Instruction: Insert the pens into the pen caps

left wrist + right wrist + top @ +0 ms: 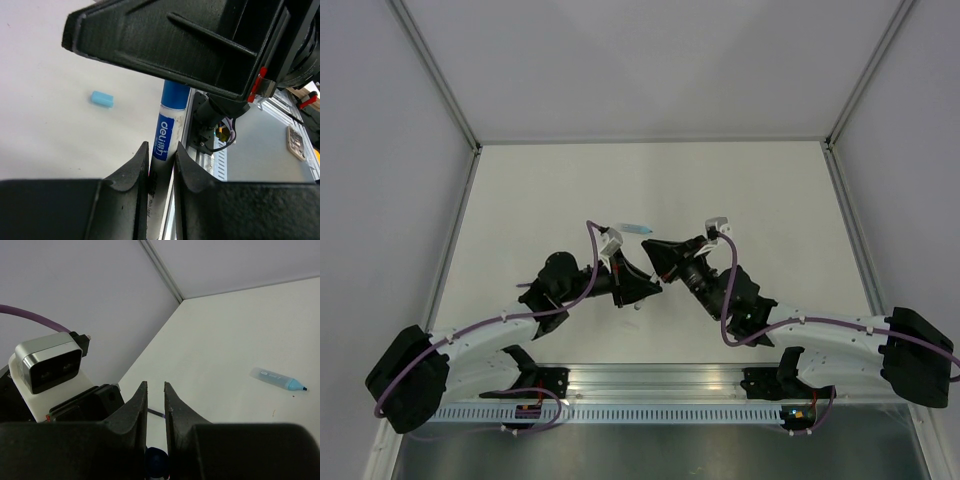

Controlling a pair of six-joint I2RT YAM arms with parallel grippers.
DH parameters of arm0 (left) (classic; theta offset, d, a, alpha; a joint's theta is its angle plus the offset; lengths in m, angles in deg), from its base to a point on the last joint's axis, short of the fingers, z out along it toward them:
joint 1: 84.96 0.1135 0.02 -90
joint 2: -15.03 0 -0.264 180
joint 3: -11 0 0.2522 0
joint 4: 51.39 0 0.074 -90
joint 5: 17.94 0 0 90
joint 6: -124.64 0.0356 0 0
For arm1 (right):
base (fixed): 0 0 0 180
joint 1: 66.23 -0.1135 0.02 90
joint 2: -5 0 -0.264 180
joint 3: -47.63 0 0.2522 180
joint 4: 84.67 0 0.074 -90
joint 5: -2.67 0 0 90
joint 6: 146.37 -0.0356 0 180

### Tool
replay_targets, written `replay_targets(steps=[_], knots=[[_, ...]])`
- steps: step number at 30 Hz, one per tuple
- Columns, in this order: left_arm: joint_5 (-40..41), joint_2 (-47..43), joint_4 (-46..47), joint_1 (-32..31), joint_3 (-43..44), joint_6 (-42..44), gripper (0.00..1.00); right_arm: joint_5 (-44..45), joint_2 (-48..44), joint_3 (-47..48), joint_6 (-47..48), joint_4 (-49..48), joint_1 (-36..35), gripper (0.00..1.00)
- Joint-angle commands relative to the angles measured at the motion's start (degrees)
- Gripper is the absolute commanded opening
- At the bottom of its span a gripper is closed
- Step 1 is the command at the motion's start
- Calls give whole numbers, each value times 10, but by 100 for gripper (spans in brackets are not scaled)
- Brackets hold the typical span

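The left fingers (136,167) pinch the white plastic pen with blue ends (165,132), above the tabletop (40,75). The right fingers (134,407), nearly together, seem to grip a small dark blue cap (156,460) low between them. If pen and cap are not in line, the pen may slip or tilt. Its blue label (163,135) reads "deli".

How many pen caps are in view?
2. A dark blue cap is gripped in the right tool; a stubby pale cap lies on the table, seen from the left wrist. Others may be hidden.
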Motion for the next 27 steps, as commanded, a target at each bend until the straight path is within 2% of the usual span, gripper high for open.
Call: replay_targets(steps=[1,11,16,18,27], knots=[[211,-18,121,76,91,-60,2,-117,4,-48,-48,76,-45,0],[207,19,159,77,81,-75,2,-128,82,-21,-64,10,-50,0],[196,-11,124,82,78,-55,2,-111,76,-32,-59,11,-52,0],[189,-18,109,82,78,-45,2,-98,56,-30,-55,21,-51,0],[48,-32,89,81,74,-20,2,-52,-4,83,-1,170,-49,0]])
